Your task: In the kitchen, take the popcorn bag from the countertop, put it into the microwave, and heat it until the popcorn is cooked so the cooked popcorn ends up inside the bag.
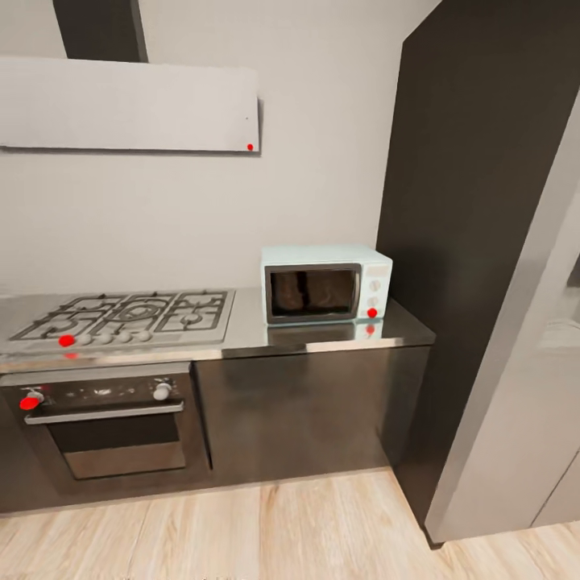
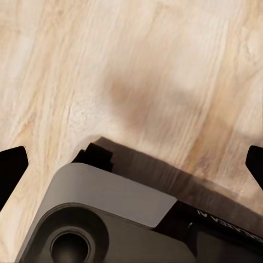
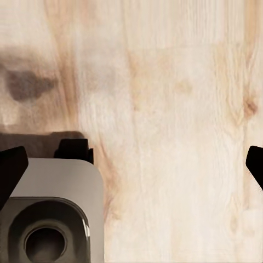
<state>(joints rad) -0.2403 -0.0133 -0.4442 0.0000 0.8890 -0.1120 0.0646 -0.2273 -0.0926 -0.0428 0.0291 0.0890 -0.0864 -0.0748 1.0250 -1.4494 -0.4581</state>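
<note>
Microwave (image 1: 326, 283) in the head view: pale mint-blue, standing at the right end of the countertop (image 1: 242, 337), door shut, white knob panel with a red round light on its right side. Behind the dark glass, blurred tan-brown shapes, too unclear to name. Just right of it, a tall dark cabinet (image 1: 475, 201). To its left on the same worktop, set apart by a bare steel strip, the gas hob (image 1: 129, 316) with one red knob at its front edge. Under the hob, the oven (image 1: 105, 427) with a bar handle, a red knob and a white knob. Above on the grey wall, the flat white hood (image 1: 129, 105). Along the bottom, pale wooden floor (image 1: 242, 524).

Left wrist view: left gripper (image 2: 131, 164) spread wide, dark fingertips (image 2: 11, 170) at opposite edges of the picture, holding nothing, aimed down at wood planks. Between and below the fingers, a grey rounded robot body part (image 2: 104, 197) with a round socket, casting a dark shadow on the boards.

Right wrist view: right gripper (image 3: 131, 167) likewise spread wide and not holding anything, pointed at the floor, with the grey robot body part beside one fingertip. Both grippers low over the floor, well apart from the microwave up on the countertop.
</note>
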